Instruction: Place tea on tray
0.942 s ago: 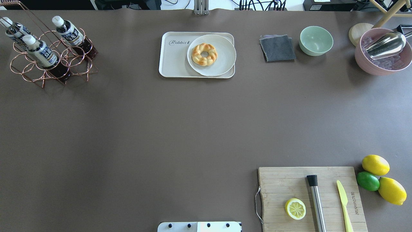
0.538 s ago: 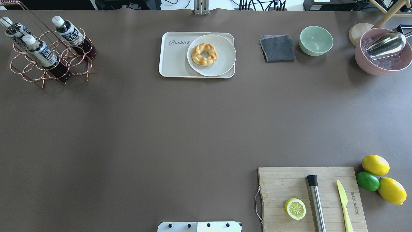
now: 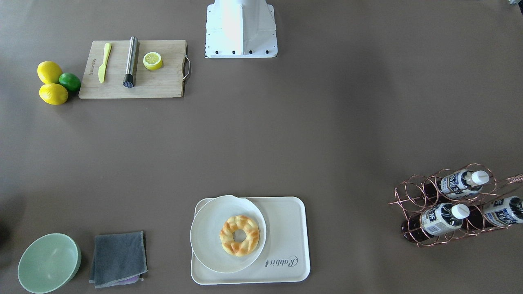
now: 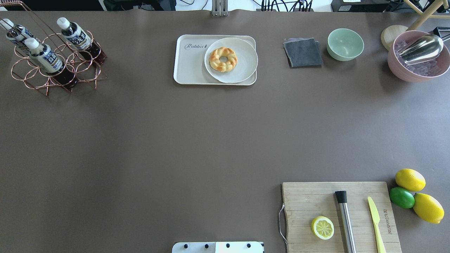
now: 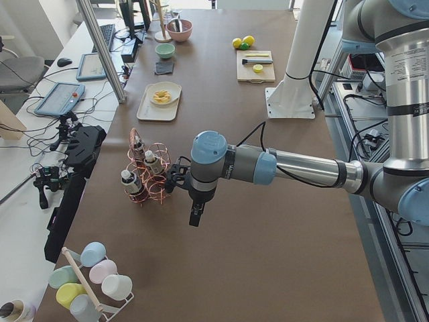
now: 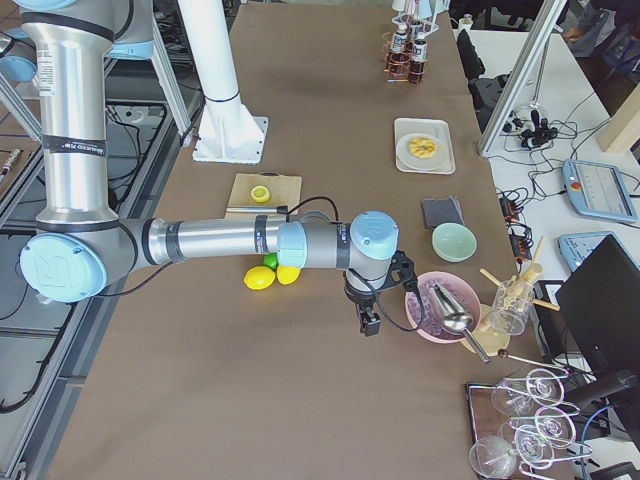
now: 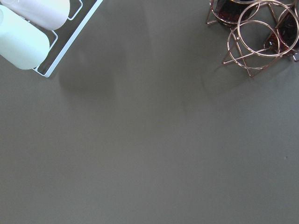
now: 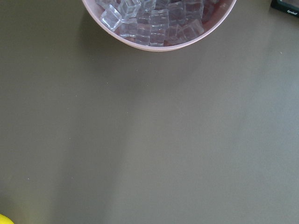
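I see the right gripper [image 6: 368, 322] hanging over the brown table [image 6: 250, 400], just beside the round pink bowl of ice cubes [image 6: 418, 322] (fingers too small to judge). The cream-white rectangular plastic tray [image 6: 415, 125] lies well apart.

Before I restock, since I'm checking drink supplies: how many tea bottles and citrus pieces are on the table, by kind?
Tea bottles: 3
Whole lemons: 2
Lime: 1
Lemon half: 1
Total: 7
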`<control>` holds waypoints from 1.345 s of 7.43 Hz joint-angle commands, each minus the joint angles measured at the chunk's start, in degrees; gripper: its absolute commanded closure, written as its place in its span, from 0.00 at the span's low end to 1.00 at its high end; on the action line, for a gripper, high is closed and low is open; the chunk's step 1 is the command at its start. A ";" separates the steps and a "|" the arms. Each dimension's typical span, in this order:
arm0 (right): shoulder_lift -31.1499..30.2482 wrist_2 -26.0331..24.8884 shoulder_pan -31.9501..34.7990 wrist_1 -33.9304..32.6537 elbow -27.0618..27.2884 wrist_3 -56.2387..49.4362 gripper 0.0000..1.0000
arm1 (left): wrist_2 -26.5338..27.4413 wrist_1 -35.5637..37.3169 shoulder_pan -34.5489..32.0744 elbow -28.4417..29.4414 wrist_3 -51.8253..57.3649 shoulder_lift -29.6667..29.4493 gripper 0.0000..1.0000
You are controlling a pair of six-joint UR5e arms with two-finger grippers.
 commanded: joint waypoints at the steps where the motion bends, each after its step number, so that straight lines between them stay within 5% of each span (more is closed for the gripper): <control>1: -0.01 0.18 0.00 0.00 0.02 0.10 0.00 | -0.09 -3.02 0.93 -0.09 -1.56 0.37 0.02; 4: 0.08 0.36 0.00 0.09 0.11 0.10 0.00 | -0.10 -3.47 2.33 -0.78 -6.70 -0.93 0.03; 7: 0.08 0.36 -0.53 0.09 0.11 0.19 0.00 | -0.10 -17.68 8.03 -0.52 -26.37 -3.03 0.05; 10: 0.00 1.49 -0.80 0.09 0.11 0.10 0.00 | 2.35 -22.63 14.20 0.96 -34.96 -9.00 0.12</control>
